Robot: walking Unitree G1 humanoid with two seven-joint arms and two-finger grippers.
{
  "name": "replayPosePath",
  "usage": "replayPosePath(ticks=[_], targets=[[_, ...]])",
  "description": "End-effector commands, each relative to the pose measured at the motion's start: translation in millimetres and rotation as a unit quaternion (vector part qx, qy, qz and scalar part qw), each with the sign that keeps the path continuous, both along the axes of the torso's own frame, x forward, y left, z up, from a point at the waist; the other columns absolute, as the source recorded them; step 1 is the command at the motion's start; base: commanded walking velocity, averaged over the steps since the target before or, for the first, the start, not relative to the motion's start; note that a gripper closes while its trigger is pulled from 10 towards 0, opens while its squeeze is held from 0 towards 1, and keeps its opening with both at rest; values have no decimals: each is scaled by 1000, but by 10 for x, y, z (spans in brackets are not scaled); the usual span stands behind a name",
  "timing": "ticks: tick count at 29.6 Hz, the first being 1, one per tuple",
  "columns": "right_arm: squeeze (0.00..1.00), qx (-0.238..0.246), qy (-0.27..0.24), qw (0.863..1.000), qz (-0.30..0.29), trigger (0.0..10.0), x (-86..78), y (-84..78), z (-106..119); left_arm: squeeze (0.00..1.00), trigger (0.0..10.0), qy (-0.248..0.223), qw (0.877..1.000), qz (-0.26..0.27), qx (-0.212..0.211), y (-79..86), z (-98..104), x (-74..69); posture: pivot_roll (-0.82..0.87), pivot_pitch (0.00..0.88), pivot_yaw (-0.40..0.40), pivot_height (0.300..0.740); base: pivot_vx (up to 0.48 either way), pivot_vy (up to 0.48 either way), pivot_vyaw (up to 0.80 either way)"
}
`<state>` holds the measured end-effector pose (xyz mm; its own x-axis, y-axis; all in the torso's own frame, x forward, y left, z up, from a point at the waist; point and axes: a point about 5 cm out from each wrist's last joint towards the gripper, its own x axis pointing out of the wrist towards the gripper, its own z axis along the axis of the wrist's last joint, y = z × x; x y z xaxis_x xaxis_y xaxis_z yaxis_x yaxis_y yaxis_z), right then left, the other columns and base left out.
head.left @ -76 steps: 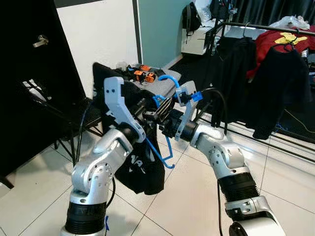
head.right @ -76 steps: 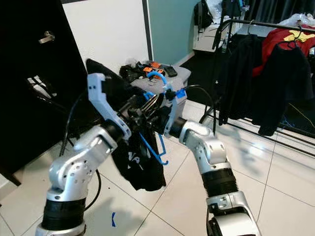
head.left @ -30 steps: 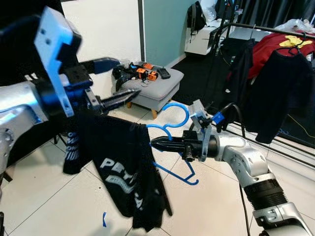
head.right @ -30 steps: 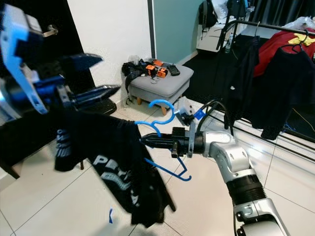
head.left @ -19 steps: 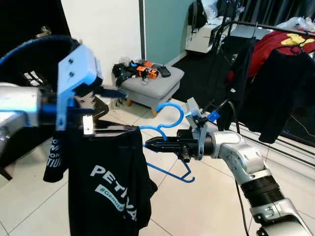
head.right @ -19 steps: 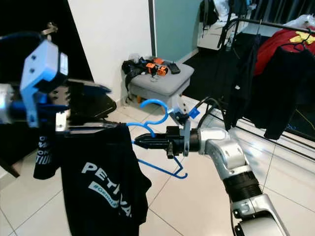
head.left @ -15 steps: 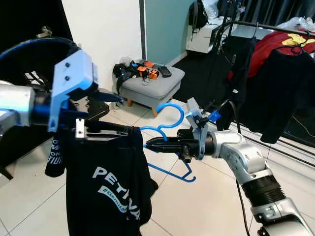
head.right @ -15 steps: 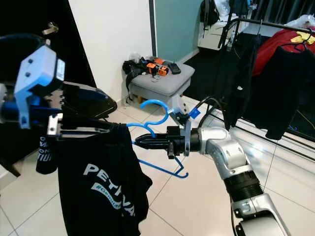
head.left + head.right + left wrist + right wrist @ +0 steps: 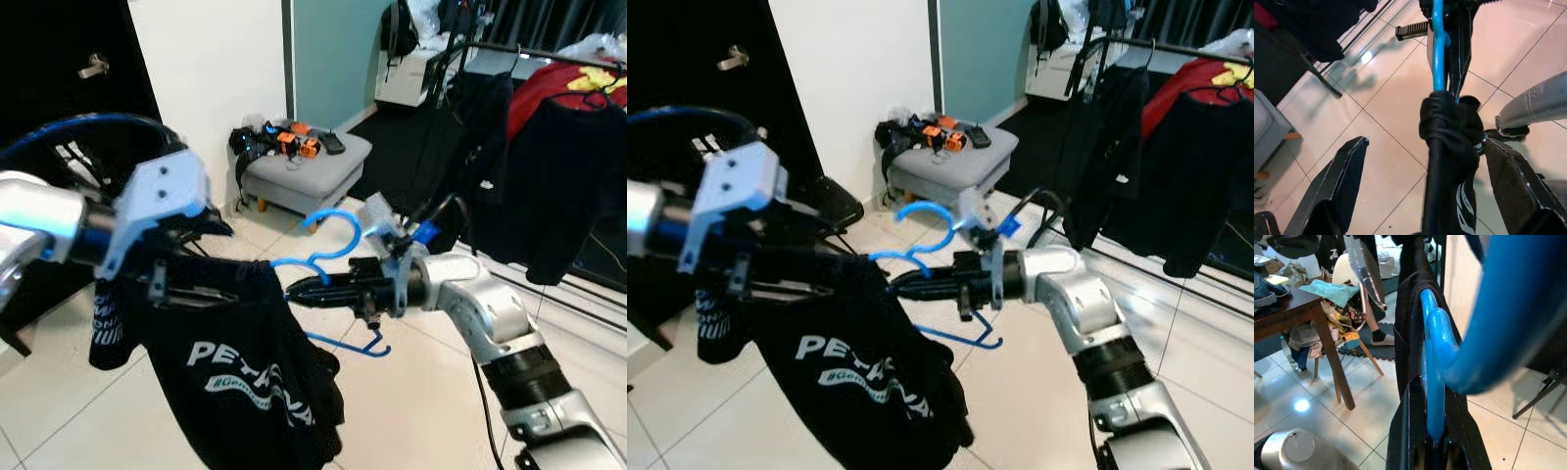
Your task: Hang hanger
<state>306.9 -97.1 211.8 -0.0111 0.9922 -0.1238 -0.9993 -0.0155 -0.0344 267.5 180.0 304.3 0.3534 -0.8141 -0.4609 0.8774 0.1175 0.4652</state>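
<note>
A blue plastic hanger (image 9: 338, 220) is held out at chest height, my right gripper (image 9: 296, 292) shut on its neck just under the hook. In the right wrist view the black fingers (image 9: 1405, 440) clamp the blue bar. A black T-shirt (image 9: 250, 377) with white lettering hangs off one hanger arm, bunched at the collar (image 9: 1447, 129). My left gripper (image 9: 211, 286) is at the shirt's top. In the left wrist view its two fingers (image 9: 1342, 186) stand wide apart on either side of the shirt-covered arm, not touching it.
A clothes rail (image 9: 549, 49) with black and red garments stands at the back right. A grey ottoman (image 9: 304, 166) with small orange and black items sits by the white wall. A black door (image 9: 69, 108) is on the left. Tiled floor (image 9: 431, 392) lies below.
My left gripper has come down and the shirt now hangs lower and my left gripper is farther from the right gripper. The right gripper still holds the hanger, shifted slightly left.
</note>
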Motion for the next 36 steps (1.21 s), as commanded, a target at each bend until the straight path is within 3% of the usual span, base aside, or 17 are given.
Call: replayPosePath(ticks=[1,3,4,11,20,35,36], targets=[[0,5,-29,999,14,10000,-7,83,96,0,3608,16,1000,-12,-4,-67,-47,9,-28,0,38,736,0,0,0],[0,2,-31,999,14,10000,-3,106,90,0,3608,29,999,-26,-5,-104,-75,-3,-28,0,40,736,0,0,0],[0,0,-33,999,14,10000,-2,123,90,0,0,43,998,-37,-4,-126,-99,-21,-30,0,45,736,0,0,0],[0,1,-43,999,5,10000,18,154,115,0,0,73,996,-49,26,-139,-253,-57,-39,0,46,736,0,0,0],[0,10,-56,998,6,10000,4,202,178,0,0,64,995,-36,66,-149,-392,-14,-43,0,44,736,0,0,0],[0,22,-59,998,-2,10000,-10,336,165,0,0,42,997,-33,49,-214,-376,9,-29,0,48,736,0,0,0],[1000,26,-51,998,-1,10000,-8,345,175,0,0,35,998,-26,42,-199,-365,24,-26,0,43,736,0,0,0]])
